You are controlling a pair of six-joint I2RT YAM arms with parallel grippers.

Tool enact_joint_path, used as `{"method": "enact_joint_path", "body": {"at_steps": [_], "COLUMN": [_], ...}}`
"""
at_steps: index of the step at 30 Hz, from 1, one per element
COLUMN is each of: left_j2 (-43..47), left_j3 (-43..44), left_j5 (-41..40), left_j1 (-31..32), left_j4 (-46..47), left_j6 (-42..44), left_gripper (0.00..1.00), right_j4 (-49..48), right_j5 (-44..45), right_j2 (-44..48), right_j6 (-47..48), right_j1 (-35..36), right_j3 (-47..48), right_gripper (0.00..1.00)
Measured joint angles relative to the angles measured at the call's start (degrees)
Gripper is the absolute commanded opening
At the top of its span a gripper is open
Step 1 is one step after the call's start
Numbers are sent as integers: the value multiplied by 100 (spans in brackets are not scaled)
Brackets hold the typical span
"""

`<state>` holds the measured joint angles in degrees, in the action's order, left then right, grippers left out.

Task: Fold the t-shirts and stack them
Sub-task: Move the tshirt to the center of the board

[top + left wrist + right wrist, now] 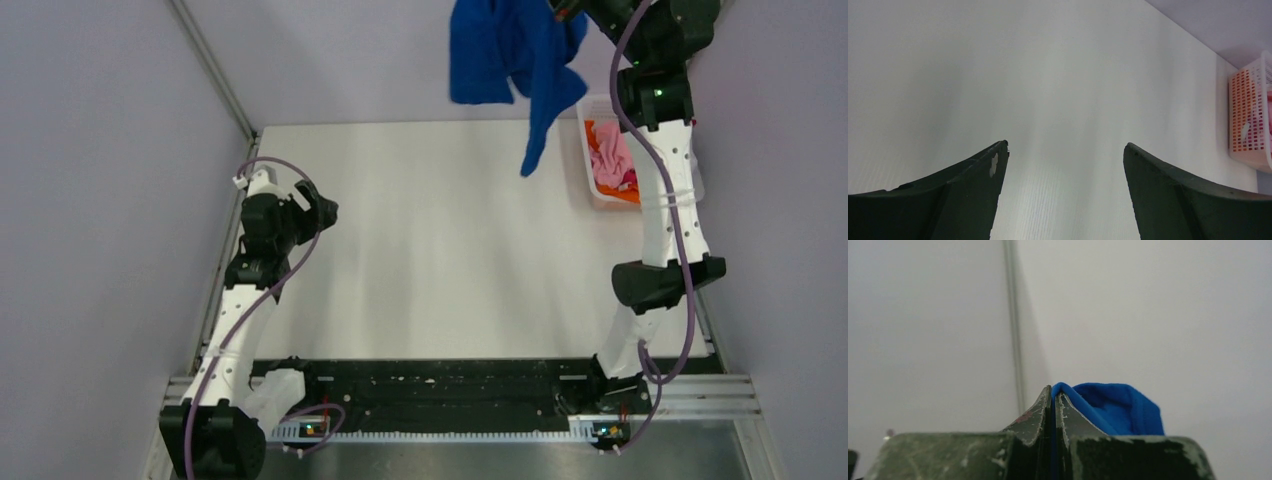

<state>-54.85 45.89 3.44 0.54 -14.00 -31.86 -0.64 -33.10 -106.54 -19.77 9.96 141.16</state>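
Right gripper [1053, 392] holds t-shirt [500, 50] above table [430, 250].

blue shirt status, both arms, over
Right end effector shut on blue shirt, hanging above table. Left end effector open, empty. Nothing in the way.

A royal blue soft cotton t-shirt [500, 50] hangs bunched and unfolded in the air over the far right part of the table [430, 250], one end trailing down to a point. A crumpled light pink t-shirt [608, 155] lies over an orange t-shirt [596, 130] in the white plastic mesh basket [584, 165] at the far right corner.
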Motion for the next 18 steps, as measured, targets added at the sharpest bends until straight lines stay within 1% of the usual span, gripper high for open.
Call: {"method": "enact_joint_path", "body": {"at_steps": [6, 8, 9, 11, 13, 14, 15, 16, 17, 18], "left_j2": [208, 374, 461, 717, 881, 953, 1036, 1093, 1143, 1180], "left_j3": [-61, -70, -70, -70, -70, -70, -70, -70, -81, -96], "left_j5": [216, 306, 341, 402, 420, 420, 415, 415, 424, 442], "left_j1": [0, 0, 0, 0, 0, 0, 0, 0, 0, 0], "left_j4": [-111, -140, -157, -227, -295, -339, -398, -433, -455, -461], "left_j6": [-122, -149, -157, -181, -190, -192, -192, -197, -210, -225], "left_gripper": [90, 90, 90, 90, 90, 90, 89, 89, 89, 89], "right_j4": [2, 39, 39, 13, -66, -114, -146, -157, -168, -120], "right_j5": [-289, -308, -313, -306, -96, 177, 522, 866, 1412, 1954], "right_j2": [184, 208, 247, 461, 817, 1027, 1193, 1327, 1484, 1596], "right_j6": [-96, -94, -98, -101, -74, -26, 28, 70, 87, 111], "right_j1": [1093, 1432, 1545, 1749, 1825, 1832, 1825, 1814, 1805, 1801], "right_j3": [-153, -439, -669, -1534, -2883, -3705, -4426, -5038, -5801, -6428], "right_gripper": [0, 0, 0, 0, 0, 8, 36, 68, 90, 98]}}
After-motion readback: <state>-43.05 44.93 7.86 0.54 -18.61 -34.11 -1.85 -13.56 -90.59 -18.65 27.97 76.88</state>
